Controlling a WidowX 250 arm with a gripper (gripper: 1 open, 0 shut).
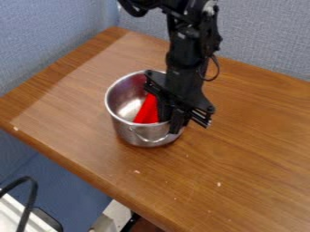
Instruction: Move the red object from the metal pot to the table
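Note:
The metal pot point(130, 133) stands on the brown wooden table point(67, 104), a little back of the middle. Inside it the red object point(149, 110) leans tilted against the right side, only partly showing. My black gripper point(173, 106) reaches straight down into the right half of the pot. Its fingers are drawn close together around the pot's right front rim. The lower end of the fingers and the far part of the red piece are hidden behind the arm and the pot wall.
A blue-grey wall point(54, 27) runs behind the table's left and back edges. The table's front edge point(72, 172) slants across the lower left, with floor and a dark frame point(18, 204) below. Bare wood point(248, 154) lies right of and in front of the pot.

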